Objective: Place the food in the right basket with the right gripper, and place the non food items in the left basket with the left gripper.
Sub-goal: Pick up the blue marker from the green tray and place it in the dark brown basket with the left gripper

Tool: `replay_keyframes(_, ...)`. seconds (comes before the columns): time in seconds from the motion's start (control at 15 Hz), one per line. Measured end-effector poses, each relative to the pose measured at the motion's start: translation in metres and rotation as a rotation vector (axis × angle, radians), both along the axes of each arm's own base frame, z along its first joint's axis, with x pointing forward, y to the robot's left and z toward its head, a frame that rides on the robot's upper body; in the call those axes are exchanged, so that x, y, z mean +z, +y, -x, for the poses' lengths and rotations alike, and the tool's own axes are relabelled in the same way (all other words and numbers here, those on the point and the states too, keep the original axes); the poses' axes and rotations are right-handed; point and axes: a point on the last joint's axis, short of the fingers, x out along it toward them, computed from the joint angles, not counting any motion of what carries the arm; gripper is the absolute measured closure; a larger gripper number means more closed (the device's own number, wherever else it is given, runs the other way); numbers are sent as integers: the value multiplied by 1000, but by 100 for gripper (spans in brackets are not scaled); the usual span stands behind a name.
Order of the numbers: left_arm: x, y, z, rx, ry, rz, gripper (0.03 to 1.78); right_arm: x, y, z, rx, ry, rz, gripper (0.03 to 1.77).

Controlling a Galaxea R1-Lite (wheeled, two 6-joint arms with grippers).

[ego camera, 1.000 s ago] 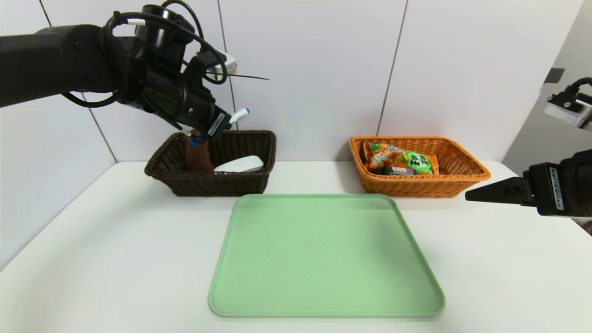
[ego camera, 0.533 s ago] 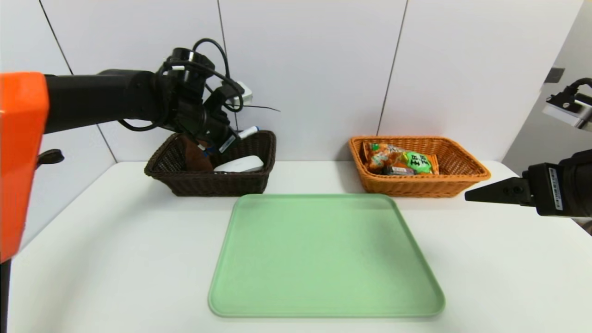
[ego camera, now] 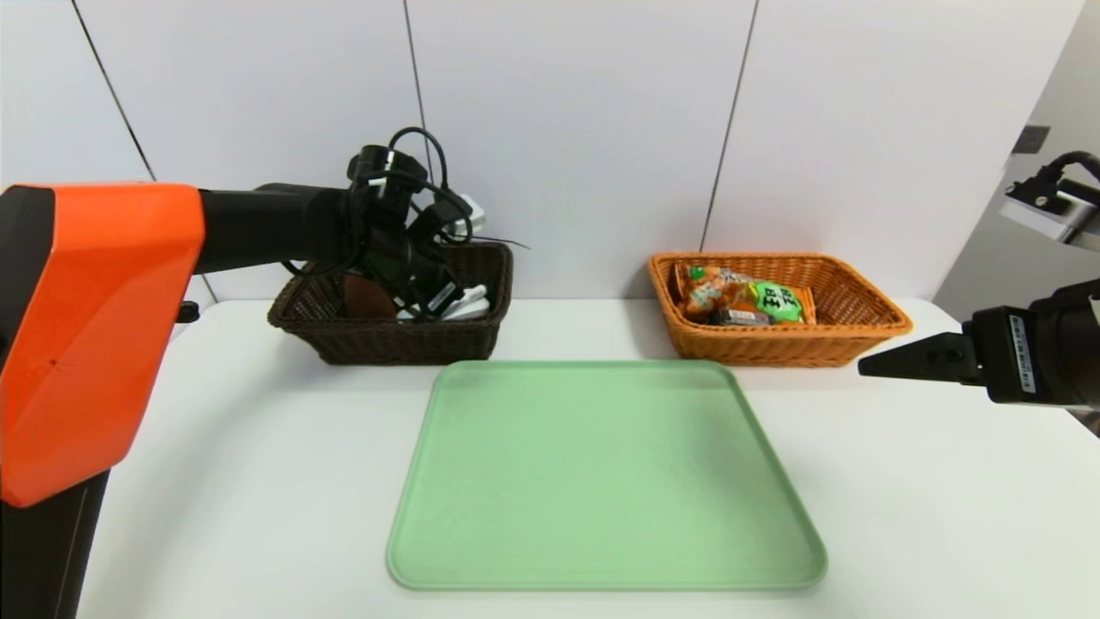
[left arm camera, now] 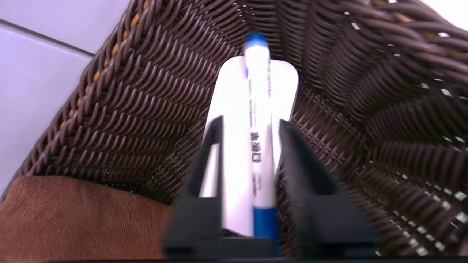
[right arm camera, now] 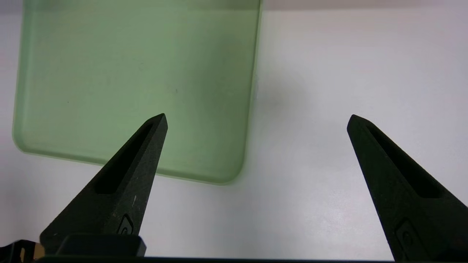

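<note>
Left gripper [left arm camera: 248,128] inside dark wicker basket [left arm camera: 120,109]: jaws parted, white marker [left arm camera: 257,120] lying between them, release under way. Right gripper [right arm camera: 256,120] idle, jaws wide, empty.

dark woven wicker basket [left arm camera: 146,91], matt plastic tray [ego camera: 601,473]

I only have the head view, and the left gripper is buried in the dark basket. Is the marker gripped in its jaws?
Observer: The left wrist view shows the marker between the left gripper fingers, but the jaws stand wider than it, with a gap on one side.
Operator: What's underneath it?
Observer: A flat white item lies inside the dark basket, with a brown cloth item beside it.
Operator: And the right gripper?
Observer: The right gripper is wide open with nothing between its fingers, over the table by a corner of the green tray.
</note>
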Motion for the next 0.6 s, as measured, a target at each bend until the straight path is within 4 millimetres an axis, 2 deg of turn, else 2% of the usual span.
replay_keyframes(0.13, -3, 1, -3, 10, -5, 3, 94, 0, 0, -1, 0, -4, -1, 10)
replay_keyframes(0.33, 2, 9, -5, 47, -17, 32, 67, 0, 0, -1, 1, -3, -2, 10)
replay_keyframes(0.47, 17, 17, 0, 104, -19, 102, 54, 0, 1, -1, 6, -2, -6, 10)
replay_keyframes(0.6, 39, 24, 14, 196, -5, 201, 44, 1, 1, -2, 9, -11, -8, 10)
